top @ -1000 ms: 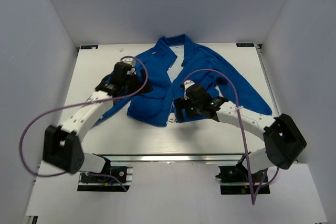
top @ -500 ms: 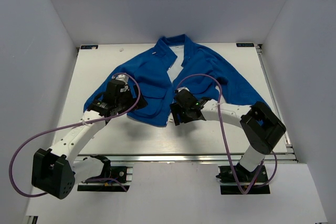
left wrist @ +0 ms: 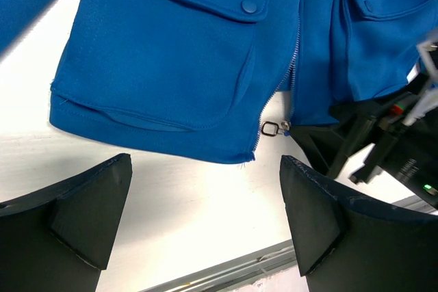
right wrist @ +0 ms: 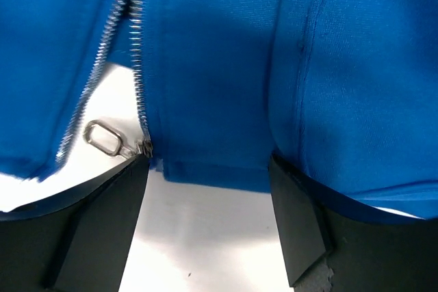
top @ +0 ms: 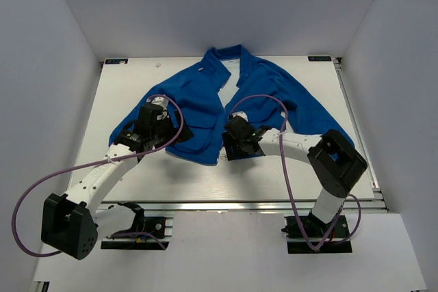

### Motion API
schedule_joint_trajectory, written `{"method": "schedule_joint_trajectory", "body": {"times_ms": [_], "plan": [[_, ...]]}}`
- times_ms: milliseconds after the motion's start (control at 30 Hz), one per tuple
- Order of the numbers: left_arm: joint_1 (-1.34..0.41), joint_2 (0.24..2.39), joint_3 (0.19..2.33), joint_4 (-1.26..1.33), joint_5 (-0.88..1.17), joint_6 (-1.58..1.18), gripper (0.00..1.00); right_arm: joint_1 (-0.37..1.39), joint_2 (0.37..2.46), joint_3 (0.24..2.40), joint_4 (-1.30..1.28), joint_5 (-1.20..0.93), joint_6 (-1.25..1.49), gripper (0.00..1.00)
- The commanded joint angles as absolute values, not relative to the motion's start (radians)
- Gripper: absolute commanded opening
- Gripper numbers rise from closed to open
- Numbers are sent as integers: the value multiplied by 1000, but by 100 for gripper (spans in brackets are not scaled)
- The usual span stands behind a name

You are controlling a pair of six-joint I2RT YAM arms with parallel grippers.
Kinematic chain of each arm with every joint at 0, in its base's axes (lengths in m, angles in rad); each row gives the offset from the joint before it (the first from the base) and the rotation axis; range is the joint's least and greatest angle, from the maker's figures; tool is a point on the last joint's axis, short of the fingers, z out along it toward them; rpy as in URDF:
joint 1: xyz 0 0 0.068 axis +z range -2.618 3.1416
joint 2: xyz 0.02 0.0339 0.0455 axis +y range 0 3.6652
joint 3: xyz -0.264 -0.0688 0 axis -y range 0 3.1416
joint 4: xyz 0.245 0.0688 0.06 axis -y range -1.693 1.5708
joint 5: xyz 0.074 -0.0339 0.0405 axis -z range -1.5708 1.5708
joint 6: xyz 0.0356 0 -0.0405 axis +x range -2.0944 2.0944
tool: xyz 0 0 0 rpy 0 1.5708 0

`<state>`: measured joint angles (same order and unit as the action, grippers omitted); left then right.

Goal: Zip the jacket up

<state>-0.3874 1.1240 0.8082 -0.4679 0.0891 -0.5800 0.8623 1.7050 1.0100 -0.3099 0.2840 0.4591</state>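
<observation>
Top external view, jacket (top: 198, 94) spread on the table (top: 123, 81), my left pincer (left wrist: 204, 162) wide apart above its hem, my right pincer (right wrist: 205, 162) apart astride the hem beside the zipper pull (right wrist: 102, 137).

white table (top: 274, 176) | black tags (top: 116, 61) at far corners | metal rail (top: 226, 204) at near edge | grey walls (top: 41, 66)

The white-and-black left arm (top: 102, 165) reaches forward and inward, its black two-finger left gripper (left wrist: 205, 162) spread wide. The matching right arm (top: 294, 145) folds sharply toward the left — its black right gripper (right wrist: 209, 162) also parted, angled downward.
</observation>
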Motion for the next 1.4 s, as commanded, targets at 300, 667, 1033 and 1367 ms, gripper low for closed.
{"method": "schedule_joint_trajectory", "body": {"times_ms": [300, 667, 1033, 1367], "plan": [[-382, 1132, 796, -426, 121, -569, 98, 859, 1746, 1017, -249, 314, 469, 64], [-382, 1123, 804, -439, 117, -561, 98, 857, 1831, 1057, -298, 314, 514, 72], [-382, 1103, 815, -471, 75, -555, 98, 862, 1882, 994, -325, 279, 543, 20], [-382, 1094, 818, -390, 309, -491, 98, 842, 1540, 940, -155, 190, 459, 0]]}}
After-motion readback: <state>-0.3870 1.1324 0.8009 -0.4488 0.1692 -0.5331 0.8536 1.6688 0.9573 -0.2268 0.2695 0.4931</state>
